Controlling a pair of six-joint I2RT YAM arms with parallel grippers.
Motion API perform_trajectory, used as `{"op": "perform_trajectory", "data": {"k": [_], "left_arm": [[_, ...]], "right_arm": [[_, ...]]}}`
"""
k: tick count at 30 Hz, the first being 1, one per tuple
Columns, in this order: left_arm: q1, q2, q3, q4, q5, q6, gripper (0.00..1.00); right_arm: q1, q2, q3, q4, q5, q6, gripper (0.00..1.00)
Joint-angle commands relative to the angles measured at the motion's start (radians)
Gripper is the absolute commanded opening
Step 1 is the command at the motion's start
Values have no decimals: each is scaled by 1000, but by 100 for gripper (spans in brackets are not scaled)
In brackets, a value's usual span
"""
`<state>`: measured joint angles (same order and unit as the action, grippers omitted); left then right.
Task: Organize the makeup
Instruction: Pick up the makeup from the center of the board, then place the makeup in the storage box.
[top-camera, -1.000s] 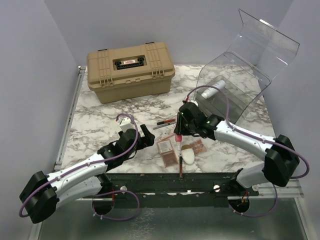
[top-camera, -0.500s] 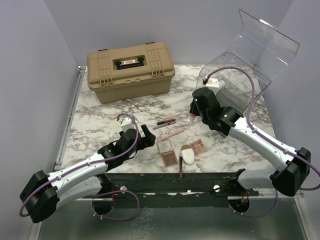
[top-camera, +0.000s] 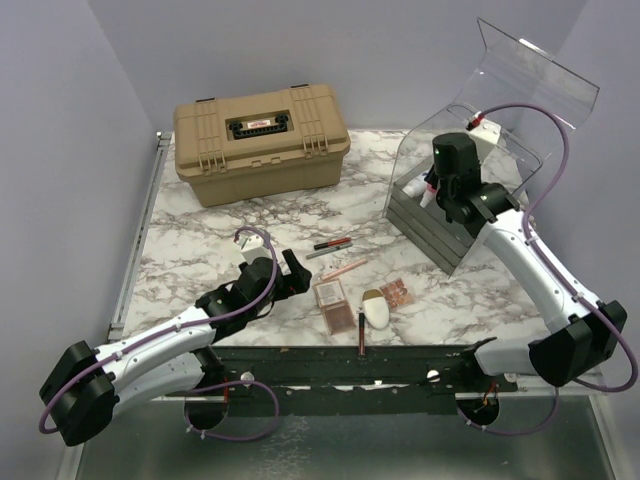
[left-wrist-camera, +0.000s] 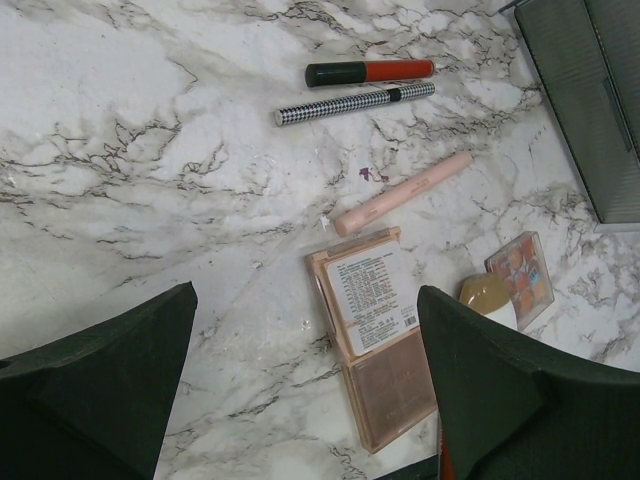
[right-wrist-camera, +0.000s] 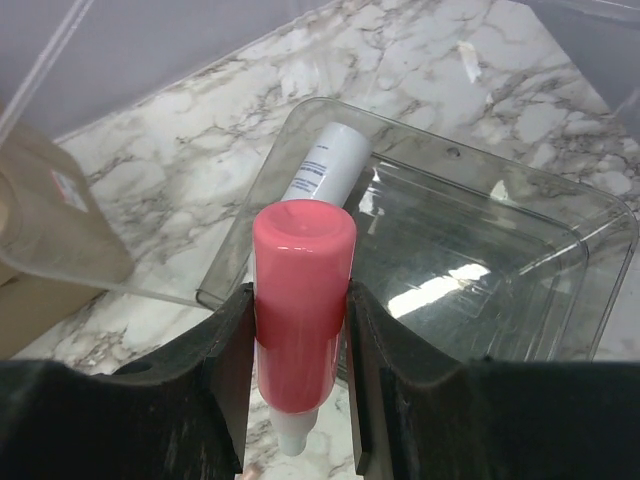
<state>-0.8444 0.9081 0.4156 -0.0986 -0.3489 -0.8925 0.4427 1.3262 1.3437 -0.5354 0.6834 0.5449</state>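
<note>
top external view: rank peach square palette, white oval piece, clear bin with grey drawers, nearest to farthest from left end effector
1. peach square palette, beside the left end effector
2. white oval piece, farther right
3. clear bin with grey drawers, far right

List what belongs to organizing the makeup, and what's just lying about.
Job:
- pink tube, in the right gripper jaws
- white tube, inside the clear bin
- red-black pencil, checkered pencil, pale pink stick
- large palette, small palette
- white oval piece

Lying about:
- tan case
</note>
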Motion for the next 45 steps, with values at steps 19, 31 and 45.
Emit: {"op": "perform_trajectory", "data": {"k": [19,31,45], "left_arm": [[10,-5,-15,17,13,4,94],[13,5,-19,24,14,3,94],[14,5,-14,28,19,4,94]], "right_arm": [[-59,342,229,-283,250,460,23],[-72,350,161,-351,288,558,23],[-144,369,144,-305,244,539,25]]}}
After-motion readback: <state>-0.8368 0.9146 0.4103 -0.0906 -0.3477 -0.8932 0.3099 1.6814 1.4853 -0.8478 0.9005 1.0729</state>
